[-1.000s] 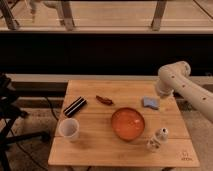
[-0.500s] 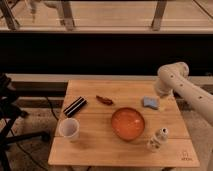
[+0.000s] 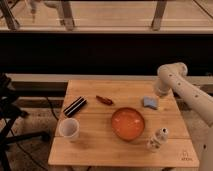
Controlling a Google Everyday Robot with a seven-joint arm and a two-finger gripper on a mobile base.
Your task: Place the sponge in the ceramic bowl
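The sponge (image 3: 150,102), a small light-blue block, lies free on the wooden table (image 3: 100,150) near its right edge. The ceramic bowl (image 3: 128,123), round, orange and empty, sits in front of and to the left of the sponge. My white arm (image 3: 172,77) bends in from the right. Its lower end carries the gripper (image 3: 160,93), which hangs just right of and behind the sponge, open and holding nothing. It is apart from the bowl.
A white cup (image 3: 69,129) stands at the front left, a black striped bar (image 3: 75,106) behind it, and a small reddish-brown item (image 3: 104,100) near the middle. A small white bottle-like object (image 3: 157,139) stands just right of the bowl. A dark ledge runs behind the table.
The arm's bend has drifted slightly to the left and down, toward the sponge. Nothing on the table has moved.
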